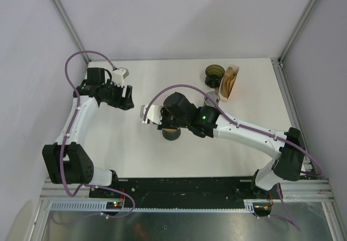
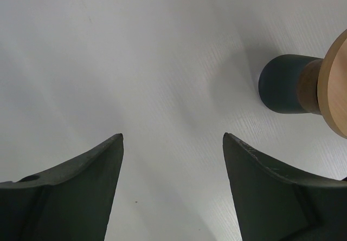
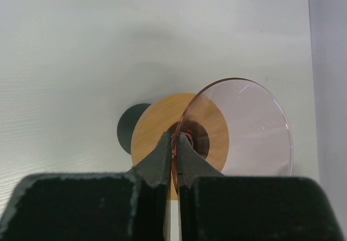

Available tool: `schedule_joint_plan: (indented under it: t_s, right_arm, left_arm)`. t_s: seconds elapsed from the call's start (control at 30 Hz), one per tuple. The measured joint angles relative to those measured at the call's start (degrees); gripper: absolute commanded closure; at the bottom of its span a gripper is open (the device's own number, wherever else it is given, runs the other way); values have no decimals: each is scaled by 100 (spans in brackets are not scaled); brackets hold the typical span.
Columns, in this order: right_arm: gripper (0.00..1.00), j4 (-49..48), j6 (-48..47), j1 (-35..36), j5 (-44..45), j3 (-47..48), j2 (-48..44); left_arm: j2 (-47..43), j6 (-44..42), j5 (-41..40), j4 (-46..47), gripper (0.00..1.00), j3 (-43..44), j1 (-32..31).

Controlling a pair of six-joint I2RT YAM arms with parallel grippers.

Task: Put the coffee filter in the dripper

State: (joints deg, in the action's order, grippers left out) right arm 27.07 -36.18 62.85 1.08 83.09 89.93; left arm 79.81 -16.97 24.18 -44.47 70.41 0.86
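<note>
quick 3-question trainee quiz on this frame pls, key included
1. True or false: the left gripper is open and holds nothing.
2. What is the right gripper pinching? A) a spoon B) the rim of the clear pink dripper C) a kettle
3. Fill in (near/far): the brown filters stand at the ____ right of the table.

Key: 1 true; 2 B; 3 far.

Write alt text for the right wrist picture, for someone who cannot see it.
The right gripper is pinched shut on the edge of a clear pink dripper. The dripper sits against a round wooden disc with a dark piece behind, on a white table.
</note>
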Motion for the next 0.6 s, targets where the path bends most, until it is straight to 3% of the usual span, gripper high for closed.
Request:
schedule_joint_plan:
  t_s: [0.6]
  right_arm:
    - [100,-625,363,-210,-262,-470,-42]
  left_arm:
    - [0,-2,0,-4,21,0,0]
